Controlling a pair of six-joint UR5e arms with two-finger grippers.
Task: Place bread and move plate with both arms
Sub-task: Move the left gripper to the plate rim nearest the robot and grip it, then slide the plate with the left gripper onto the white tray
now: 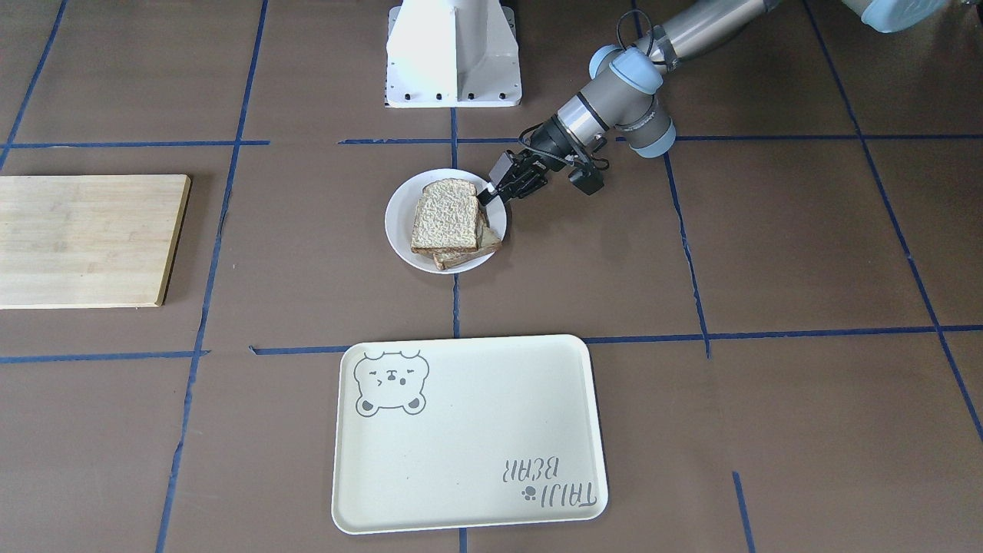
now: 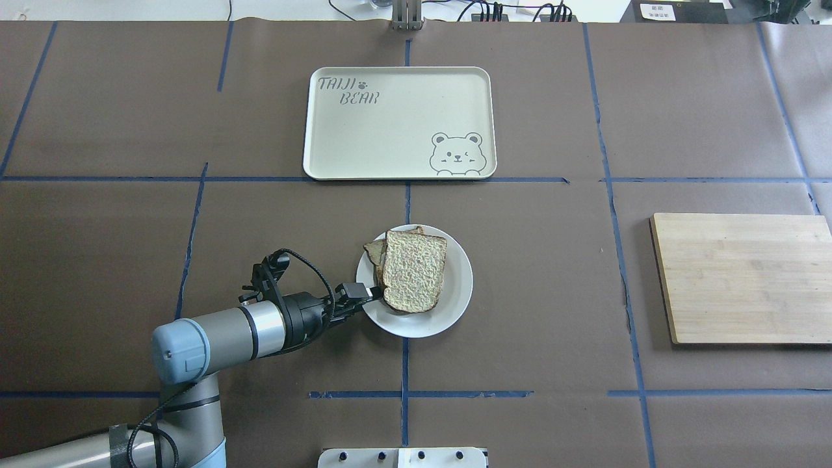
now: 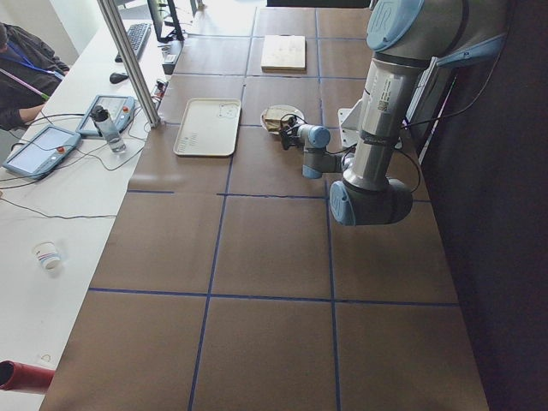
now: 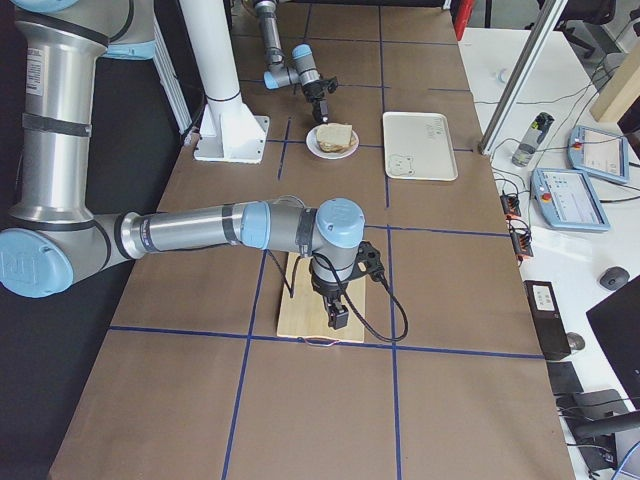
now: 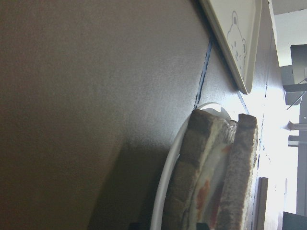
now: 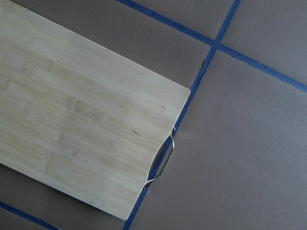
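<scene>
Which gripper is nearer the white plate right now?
Left. The left gripper is at the rim of the plate, beside the bread; the right gripper hangs over the wooden board, well away from the plate.

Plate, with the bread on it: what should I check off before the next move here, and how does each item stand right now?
1. Bread on plate: ok. The bread lies on the plate, on top of a lower slice.
2. Stack squared up: not ok. The lower slice pokes out from under the bread on the robot's left.
3. Left gripper at the plate: ok. The left gripper is at the rim on the robot's left side.
4. Left gripper's hold on the rim: cannot tell.
5. Right gripper at the plate: not ok. The right gripper hangs over the cutting board, far from the plate.
</scene>
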